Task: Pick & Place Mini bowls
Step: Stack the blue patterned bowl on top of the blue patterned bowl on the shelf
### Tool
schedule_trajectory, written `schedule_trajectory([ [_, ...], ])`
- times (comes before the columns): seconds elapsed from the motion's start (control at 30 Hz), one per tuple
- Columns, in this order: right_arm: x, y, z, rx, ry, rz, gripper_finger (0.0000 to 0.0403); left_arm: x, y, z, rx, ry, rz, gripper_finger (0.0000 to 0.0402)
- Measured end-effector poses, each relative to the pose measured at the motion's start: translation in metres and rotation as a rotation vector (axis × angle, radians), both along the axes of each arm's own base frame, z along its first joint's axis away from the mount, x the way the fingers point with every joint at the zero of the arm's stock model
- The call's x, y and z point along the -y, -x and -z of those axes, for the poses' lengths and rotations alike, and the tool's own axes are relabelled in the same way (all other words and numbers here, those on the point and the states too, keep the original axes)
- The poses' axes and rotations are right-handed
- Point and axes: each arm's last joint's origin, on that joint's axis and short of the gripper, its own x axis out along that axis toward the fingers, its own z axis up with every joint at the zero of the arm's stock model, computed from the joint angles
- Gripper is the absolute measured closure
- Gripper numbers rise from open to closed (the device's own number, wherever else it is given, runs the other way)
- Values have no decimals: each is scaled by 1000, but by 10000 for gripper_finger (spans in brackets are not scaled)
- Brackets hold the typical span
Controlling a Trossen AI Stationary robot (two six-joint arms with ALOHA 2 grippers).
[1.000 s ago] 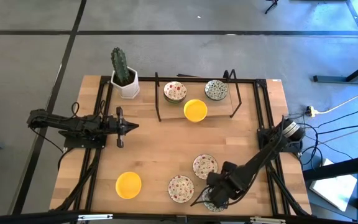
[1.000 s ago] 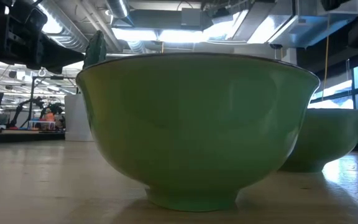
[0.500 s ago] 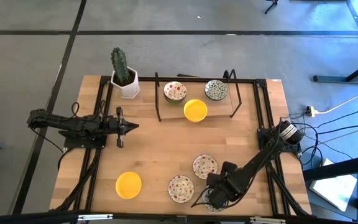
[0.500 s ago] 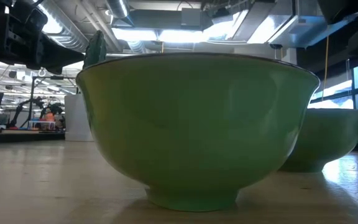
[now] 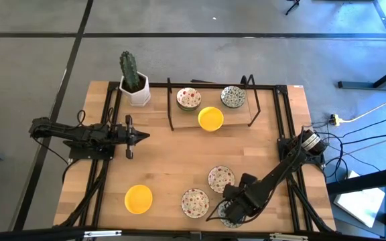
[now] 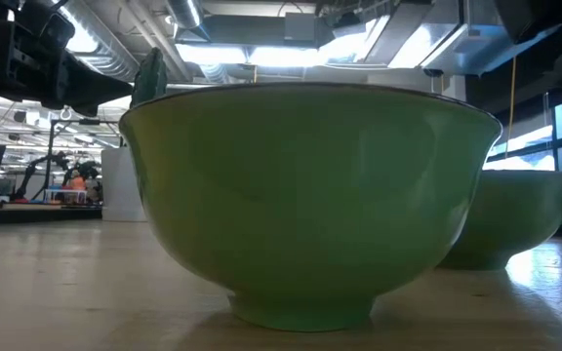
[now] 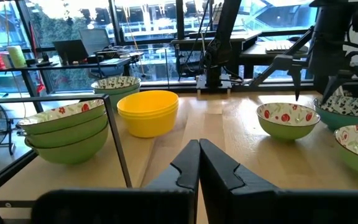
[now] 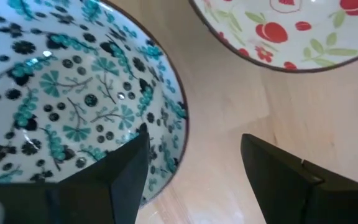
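Observation:
Mini bowls lie about the wooden table (image 5: pixel 173 161). Near the front edge are a yellow bowl (image 5: pixel 139 199), two red-flowered ones (image 5: pixel 195 203) (image 5: pixel 221 179) and a teal-patterned one (image 8: pixel 55 93), mostly hidden under my right arm in the high view. My right gripper (image 8: pixel 191 168) points down and stands open astride this bowl's rim (image 8: pixel 182 124), one finger above the inside, the other outside over bare wood. More bowls stand at the far side: red-flowered (image 5: pixel 188 98), teal-patterned (image 5: pixel 233 96), yellow (image 5: pixel 210 118). My left gripper (image 5: pixel 139 137) waits shut at the table's left.
A black wire rack (image 5: pixel 210 100) frames the far bowls. A cactus in a white pot (image 5: pixel 134 84) stands at the far left corner. In the low view a bowl's green outside (image 6: pixel 310 195) fills the picture, with another (image 6: pixel 515 214) behind it. Bare wood lies mid-table.

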Motion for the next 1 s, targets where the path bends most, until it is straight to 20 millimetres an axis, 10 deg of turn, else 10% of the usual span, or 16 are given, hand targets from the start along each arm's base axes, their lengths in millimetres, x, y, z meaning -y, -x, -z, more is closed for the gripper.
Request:
schedule_trajectory([
  [0.67,-8,-5,22,-60,-15,5,156,0,0,0,0,1,0,398],
  [1.0,-8,-5,22,-61,-12,-37,312,0,0,0,1,7,0,398],
])
